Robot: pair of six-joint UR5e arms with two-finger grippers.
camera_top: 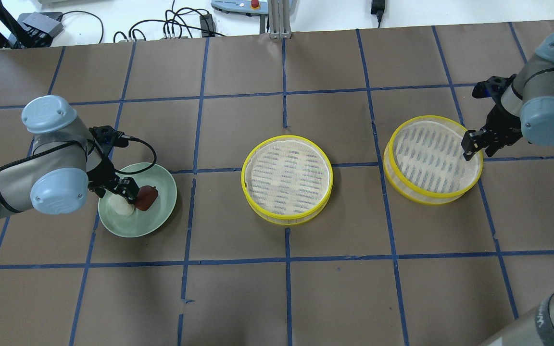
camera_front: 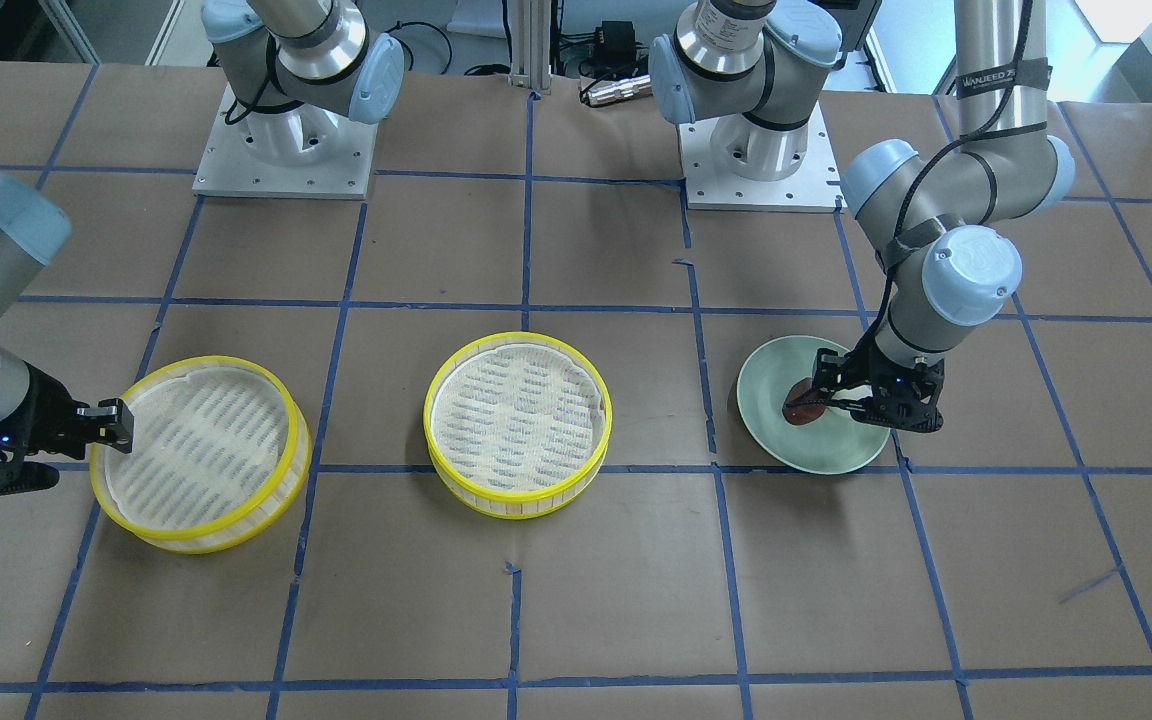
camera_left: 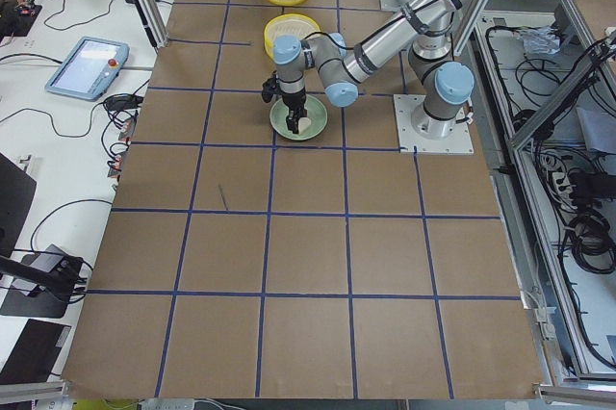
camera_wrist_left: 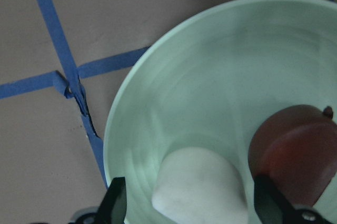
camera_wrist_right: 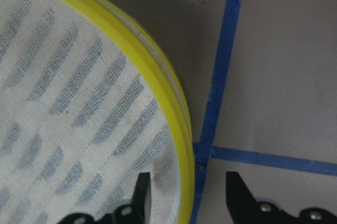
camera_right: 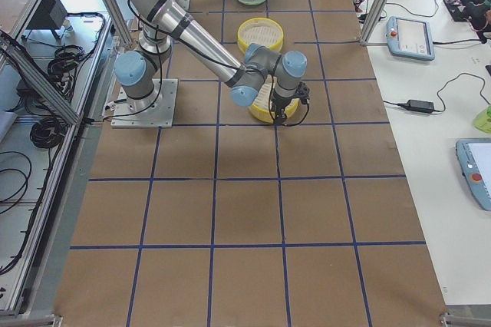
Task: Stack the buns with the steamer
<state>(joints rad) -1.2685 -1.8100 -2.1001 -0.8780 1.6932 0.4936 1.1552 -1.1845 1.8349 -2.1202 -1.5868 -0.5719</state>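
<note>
The white bun (camera_wrist_left: 200, 187) and the reddish-brown bun (camera_wrist_left: 295, 155) lie side by side on a pale-green plate (camera_top: 157, 216). My left gripper (camera_top: 130, 192) is low over the plate, open, with one finger on each side of the white bun. The brown bun also shows in the front view (camera_front: 802, 412). Two steamer trays stand apart on the table, one in the middle (camera_top: 286, 179) and one on my right (camera_top: 433, 158). My right gripper (camera_top: 469, 144) is open, with its fingers either side of the right tray's yellow rim (camera_wrist_right: 181, 145).
Brown paper with a grid of blue tape (camera_top: 286, 259) covers the table. The two arm bases (camera_front: 286, 150) stand at the robot's edge of the table. Both trays hold only their white mesh liners.
</note>
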